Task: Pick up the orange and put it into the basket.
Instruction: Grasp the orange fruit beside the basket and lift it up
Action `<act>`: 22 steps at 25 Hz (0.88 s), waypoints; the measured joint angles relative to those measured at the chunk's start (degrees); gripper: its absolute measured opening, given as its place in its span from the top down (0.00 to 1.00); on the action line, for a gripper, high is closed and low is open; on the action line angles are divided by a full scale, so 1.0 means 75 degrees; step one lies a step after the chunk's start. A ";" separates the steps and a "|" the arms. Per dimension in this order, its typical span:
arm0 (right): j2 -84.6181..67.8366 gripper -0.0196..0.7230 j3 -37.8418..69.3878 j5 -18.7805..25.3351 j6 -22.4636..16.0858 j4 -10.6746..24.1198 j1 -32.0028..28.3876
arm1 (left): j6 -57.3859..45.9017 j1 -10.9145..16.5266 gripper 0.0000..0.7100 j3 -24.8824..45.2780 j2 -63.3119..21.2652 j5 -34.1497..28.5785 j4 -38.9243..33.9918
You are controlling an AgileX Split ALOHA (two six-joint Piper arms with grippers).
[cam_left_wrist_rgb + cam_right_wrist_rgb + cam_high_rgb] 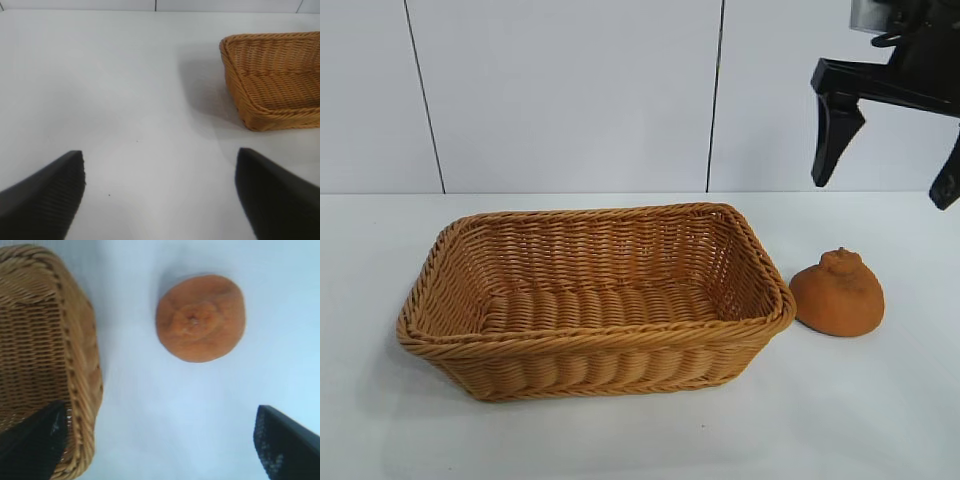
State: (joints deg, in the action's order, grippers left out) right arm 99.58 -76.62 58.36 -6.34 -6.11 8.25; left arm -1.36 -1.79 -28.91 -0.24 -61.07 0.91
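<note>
The tan-golden woven wicker basket [595,300] has a faint sheen on its strands and a thicker braided rim. Just beside the basket, the dull burnt-orange fruit [837,293] has rough, matt skin. Both rest on a smooth white matt tabletop [880,420]. Above the orange, the right gripper [890,135] is semi-gloss black plastic; the left gripper's ribbed black pads [45,200] look matt.

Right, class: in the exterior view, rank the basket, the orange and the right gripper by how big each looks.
1. The basket, by far the largest.
2. The right gripper; it hangs open above the table, partly cut off by the frame.
3. The orange.
</note>
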 joint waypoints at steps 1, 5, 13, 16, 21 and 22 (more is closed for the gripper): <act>0.0000 0.04 0.0000 -0.0009 0.0000 0.0000 -0.0117 | 0.0000 0.0000 0.17 0.0000 0.0000 0.0000 0.0000; 0.0000 0.04 0.0000 -0.0173 -0.0006 0.0000 -0.0325 | 0.0000 0.0000 0.17 0.0000 0.0000 0.0000 0.0000; 0.0475 0.04 -0.0015 -0.0544 -0.0006 -0.0443 -0.0332 | 0.0000 0.0000 0.17 0.0000 0.0000 0.0000 0.0000; 0.0997 0.04 -0.0015 -0.0822 -0.0006 -0.0575 -0.0332 | 0.0000 0.0000 0.17 0.0000 0.0000 0.0007 0.0000; 0.1653 0.04 -0.0015 -0.1302 -0.0006 -0.0612 -0.0332 | 0.0000 0.0000 0.17 0.0000 0.0000 0.0035 0.0000; 0.1766 0.04 -0.0015 -0.1361 -0.0006 -0.0611 -0.0332 | 0.0000 0.0000 0.17 0.0000 0.0000 0.0035 0.0000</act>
State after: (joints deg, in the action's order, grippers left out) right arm 112.82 -76.73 48.16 -6.39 -10.69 5.76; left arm -1.36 -1.79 -28.91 -0.24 -60.81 0.91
